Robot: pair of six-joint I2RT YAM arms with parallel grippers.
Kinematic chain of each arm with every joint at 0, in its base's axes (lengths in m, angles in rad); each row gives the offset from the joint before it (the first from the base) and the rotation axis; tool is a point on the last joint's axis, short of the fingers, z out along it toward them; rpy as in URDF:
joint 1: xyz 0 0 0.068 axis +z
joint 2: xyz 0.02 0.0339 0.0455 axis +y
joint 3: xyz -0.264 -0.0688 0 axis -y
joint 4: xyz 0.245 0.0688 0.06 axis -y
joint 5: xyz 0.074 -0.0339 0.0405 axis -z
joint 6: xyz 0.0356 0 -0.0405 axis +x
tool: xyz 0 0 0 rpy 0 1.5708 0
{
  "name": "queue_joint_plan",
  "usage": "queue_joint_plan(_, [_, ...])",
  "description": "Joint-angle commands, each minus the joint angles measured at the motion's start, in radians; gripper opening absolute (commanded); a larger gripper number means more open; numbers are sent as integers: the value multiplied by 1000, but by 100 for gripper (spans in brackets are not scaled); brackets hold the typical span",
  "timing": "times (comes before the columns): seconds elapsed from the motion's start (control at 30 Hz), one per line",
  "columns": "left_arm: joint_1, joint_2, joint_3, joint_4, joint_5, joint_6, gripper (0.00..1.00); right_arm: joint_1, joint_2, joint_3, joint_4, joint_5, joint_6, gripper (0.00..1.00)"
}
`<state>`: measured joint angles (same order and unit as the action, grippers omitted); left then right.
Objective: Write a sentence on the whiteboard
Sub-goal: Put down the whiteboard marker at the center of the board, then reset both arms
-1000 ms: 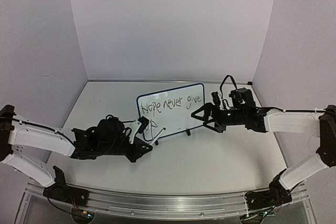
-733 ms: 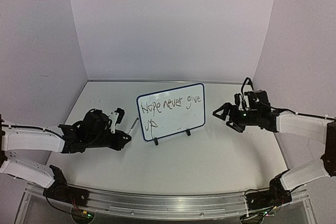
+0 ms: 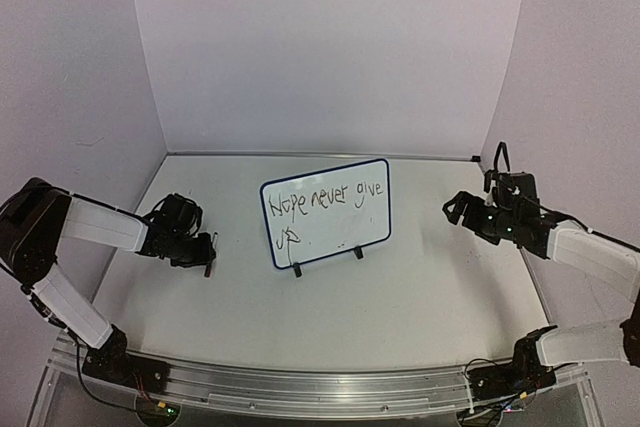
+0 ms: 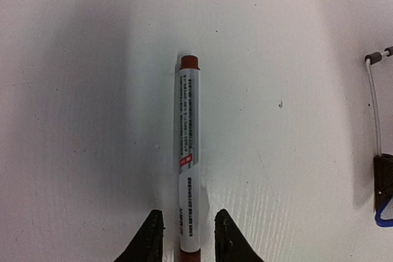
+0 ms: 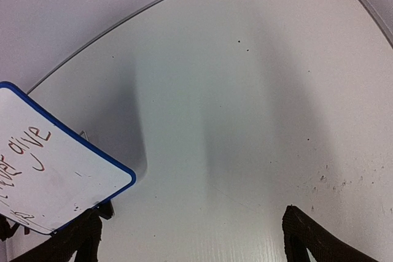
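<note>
The whiteboard (image 3: 340,235) stands upright on its two black feet in the middle of the table, blue-framed. The sentence (image 3: 325,199) reads "Hope never give up" in two lines. My left gripper (image 3: 205,252) is low over the table, left of the board. In the left wrist view a white marker (image 4: 189,151) with a red cap lies flat on the table. My left gripper (image 4: 187,237) is open, one finger on each side of the marker's near end with a small gap. My right gripper (image 3: 455,209) is wide open and empty, right of the board. The board's corner (image 5: 55,176) shows in the right wrist view.
White walls close the table at the back and sides. The board's foot and blue corner (image 4: 384,204) show at the right edge of the left wrist view, with a thin white wire (image 4: 373,108) above them. An aluminium rail (image 3: 300,387) runs along the near edge.
Both arms have drawn away from the board, the left one to the left, the right one to the right. The marker, earlier held at the board, now lies on the table.
</note>
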<state>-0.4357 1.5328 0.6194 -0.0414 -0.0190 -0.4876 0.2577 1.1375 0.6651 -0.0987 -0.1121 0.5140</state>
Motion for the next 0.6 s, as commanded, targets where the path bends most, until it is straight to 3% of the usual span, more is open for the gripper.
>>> queue_joint_plan(0.0, [20, 24, 46, 30, -23, 27, 38, -4, -41, 1, -8, 76, -45, 98])
queue_joint_plan(0.2, [29, -60, 27, 37, -114, 31, 73, -3, -58, -11, -10, 109, -75, 98])
queue_joint_plan(0.3, [36, -109, 70, -5, -194, 87, 85, -4, -75, -12, -9, 138, -113, 98])
queue_joint_plan(0.43, [115, -161, 131, -66, -249, 131, 93, -3, -124, -16, 8, 164, -178, 98])
queue_joint_plan(0.57, [173, -248, 137, -16, -322, 182, 96, -4, -194, -48, 48, 203, -260, 98])
